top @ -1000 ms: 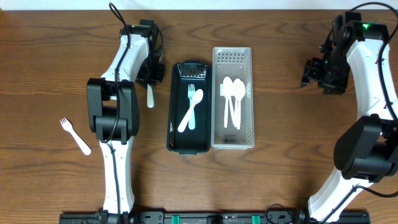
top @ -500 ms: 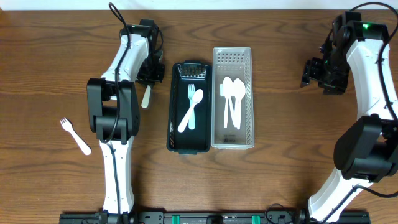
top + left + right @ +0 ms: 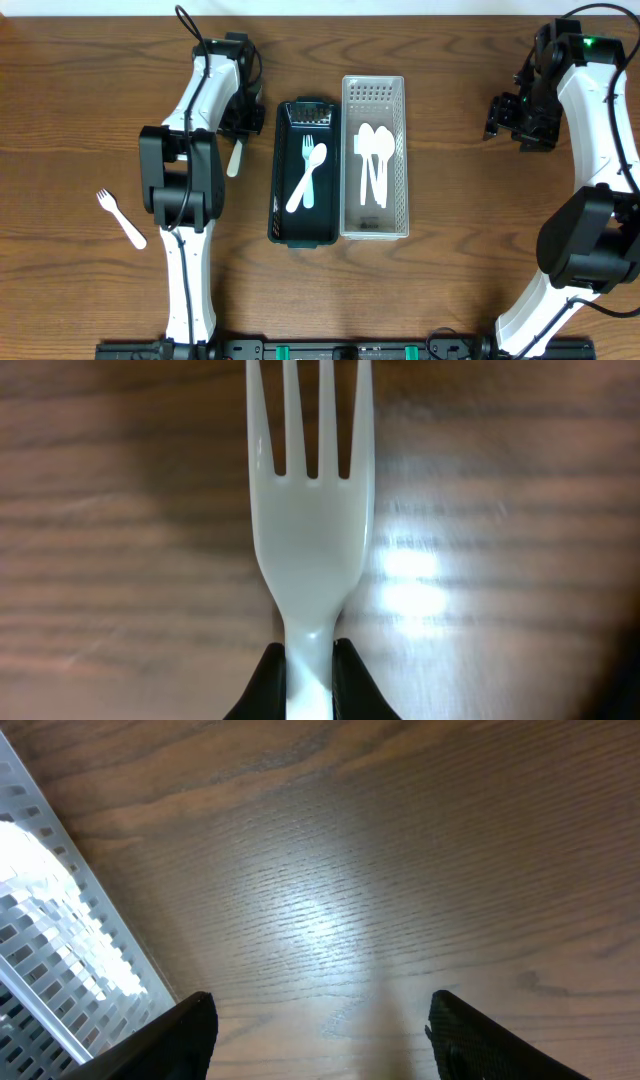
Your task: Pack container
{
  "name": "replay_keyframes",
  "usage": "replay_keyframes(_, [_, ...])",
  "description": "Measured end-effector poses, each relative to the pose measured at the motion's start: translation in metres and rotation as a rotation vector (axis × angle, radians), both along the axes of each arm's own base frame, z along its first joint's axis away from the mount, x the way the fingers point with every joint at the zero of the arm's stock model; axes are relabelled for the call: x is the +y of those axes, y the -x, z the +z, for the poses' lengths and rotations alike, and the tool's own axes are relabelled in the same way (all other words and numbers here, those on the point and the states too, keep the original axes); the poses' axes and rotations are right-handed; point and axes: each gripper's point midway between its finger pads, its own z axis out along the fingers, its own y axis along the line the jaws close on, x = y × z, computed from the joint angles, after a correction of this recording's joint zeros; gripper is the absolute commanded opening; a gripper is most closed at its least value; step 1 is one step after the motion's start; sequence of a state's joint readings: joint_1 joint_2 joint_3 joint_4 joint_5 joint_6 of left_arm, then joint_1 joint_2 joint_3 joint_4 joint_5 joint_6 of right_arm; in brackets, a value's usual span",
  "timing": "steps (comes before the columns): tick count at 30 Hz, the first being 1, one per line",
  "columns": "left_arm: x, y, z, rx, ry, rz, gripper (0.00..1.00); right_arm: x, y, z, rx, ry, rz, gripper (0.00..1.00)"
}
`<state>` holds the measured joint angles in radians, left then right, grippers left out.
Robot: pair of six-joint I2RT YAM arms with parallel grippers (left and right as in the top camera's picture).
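White fork point(image 3: 308, 530) is being pinched by the left gripper point(image 3: 308, 658), jaws closed on its handle, while the right gripper point(image 3: 320, 1020) is hanging wide open, empty.

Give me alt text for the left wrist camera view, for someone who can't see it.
A white plastic fork, tines pointing up, is pinched at its neck by the black fingertips of the left gripper at the bottom edge. Behind it is a brown wood-grain table with glare beside the fork.
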<state>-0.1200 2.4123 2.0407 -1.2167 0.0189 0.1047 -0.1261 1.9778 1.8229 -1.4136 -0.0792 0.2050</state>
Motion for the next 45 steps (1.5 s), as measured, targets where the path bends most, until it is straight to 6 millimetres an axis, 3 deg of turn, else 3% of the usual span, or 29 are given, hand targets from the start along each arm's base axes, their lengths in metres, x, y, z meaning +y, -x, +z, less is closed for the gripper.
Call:
replay_keyframes(3, [0.0,0.002,0.026,-0.029,0.003,0.0,0.06,0.0,0.0,0.0,-0.001,0.0,0.0,0.71])
replay_keyframes(9, [-0.008,0.012,0.111,-0.169,0.022,-0.017,0.06,0.0,-0.002,0.0,-0.01,0.001,0.0,0.71])
replay_keyframes(12, [-0.029,0.019,0.152,-0.265,0.042,-0.061,0.06,0.0,-0.003,0.0,-0.012,0.002,0.0,0.71])
replay_keyframes(15, [-0.062,0.031,0.186,-0.347,0.072,-0.126,0.06,0.0,-0.003,0.0,-0.012,0.002,0.001,0.71])
replay_keyframes(18, [-0.096,0.045,0.209,-0.405,0.11,-0.188,0.06,0.0,-0.003,0.0,-0.012,0.002,0.001,0.71])
replay_keyframes(21, [-0.124,0.055,0.219,-0.434,0.163,-0.237,0.06,0.0,-0.003,0.0,-0.013,0.002,0.0,0.72])
replay_keyframes(25, [-0.15,0.057,0.218,-0.442,0.208,-0.267,0.06,0.0,-0.003,0.0,-0.013,0.002,0.001,0.71])
replay_keyframes(28, [-0.157,0.058,0.207,-0.418,0.213,-0.268,0.06,0.0,-0.003,0.0,-0.013,0.002,0.001,0.71])
replay_keyframes(32, [-0.153,0.057,0.176,-0.34,0.192,-0.238,0.06,0.0,-0.003,0.0,-0.012,0.002,0.005,0.71])
replay_keyframes(39, [-0.134,0.048,0.101,-0.196,0.138,-0.153,0.06,0.0,-0.003,0.0,-0.011,0.001,0.007,0.71])
replay_keyframes(45, [-0.126,0.048,0.075,-0.161,0.123,-0.108,0.06,0.0,-0.003,0.0,-0.012,0.002,0.009,0.71])
